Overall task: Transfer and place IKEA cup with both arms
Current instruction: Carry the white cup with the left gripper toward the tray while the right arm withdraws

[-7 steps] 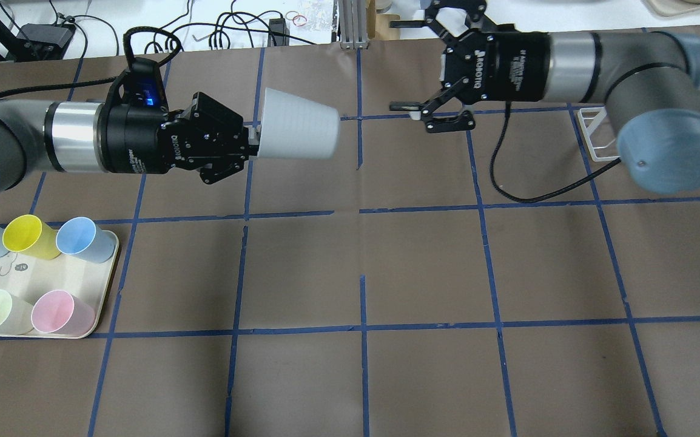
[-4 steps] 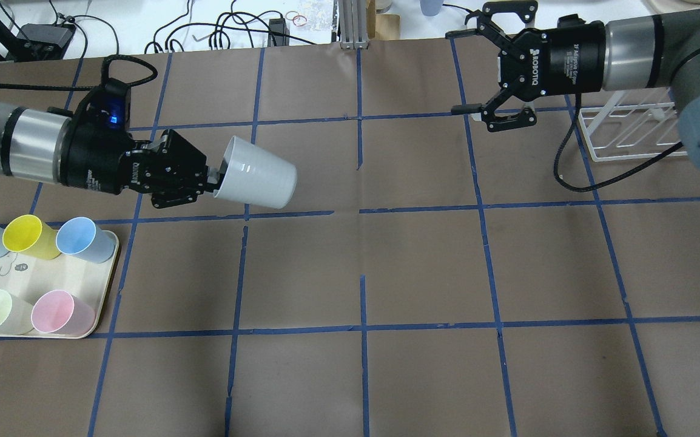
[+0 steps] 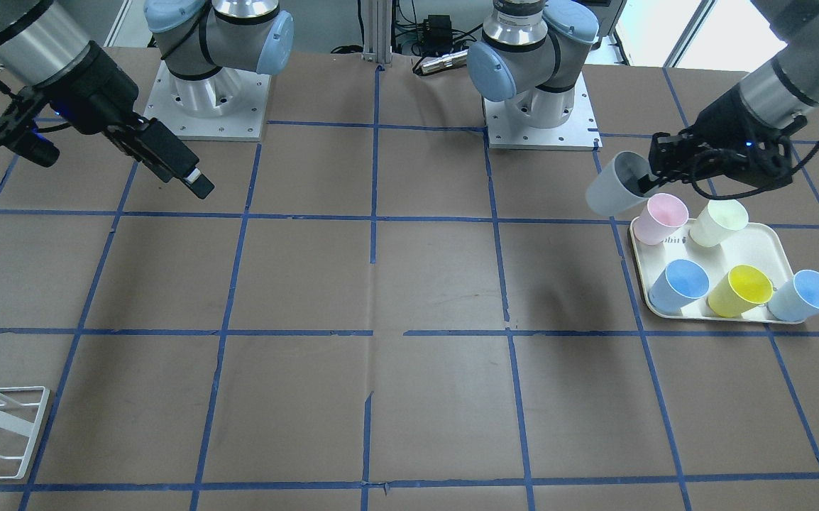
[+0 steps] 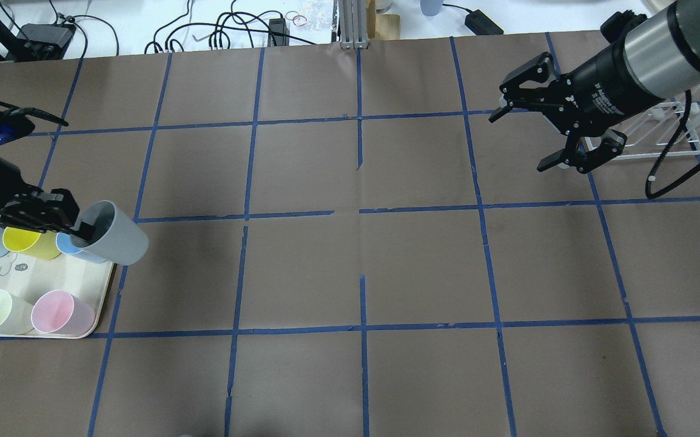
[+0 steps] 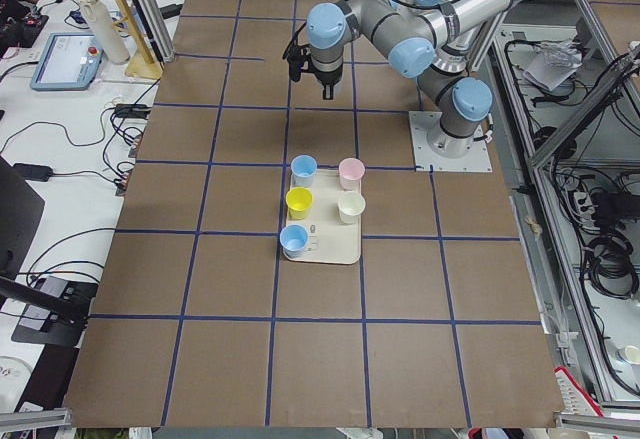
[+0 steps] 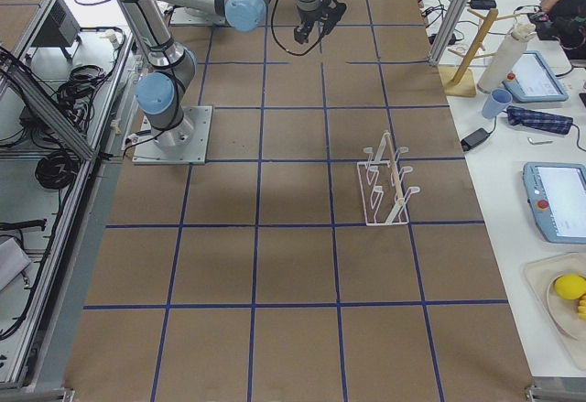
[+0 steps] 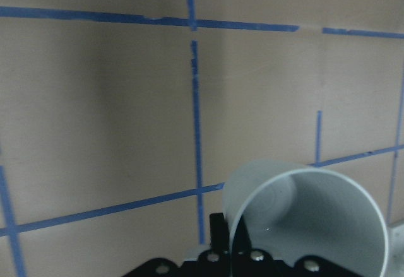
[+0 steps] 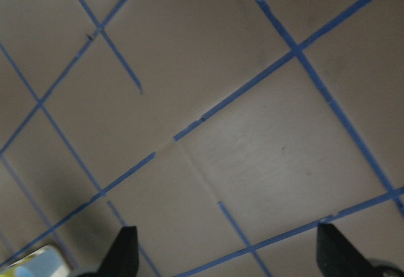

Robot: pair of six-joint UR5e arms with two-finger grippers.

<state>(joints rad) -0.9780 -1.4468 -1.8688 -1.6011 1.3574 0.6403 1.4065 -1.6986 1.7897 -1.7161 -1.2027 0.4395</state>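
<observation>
Now, in the front view, the left gripper point(image 3: 649, 182) pinches the rim of the grey IKEA cup point(image 3: 609, 193). The cup hangs tipped in the air at the right, just by the pink cup point(image 3: 665, 216). I think it should turn upright and go down slowly onto a bare part of the tray point(image 3: 761, 245), bumping no other cup. From overhead, the right gripper point(image 4: 520, 141) hangs wide open and empty at the upper right. The left wrist view shows the fingers point(image 7: 218, 236) tight on the rim.

Left arm point(image 3: 778, 85) reaches outward, its hand point(image 4: 83, 232) tilted downward, fingers clamped on the rim of a cup point(image 4: 116, 241). Right arm point(image 4: 659, 42) extends over the surface, hand point(image 4: 520, 141) angled inward, fingers spread wide.
</observation>
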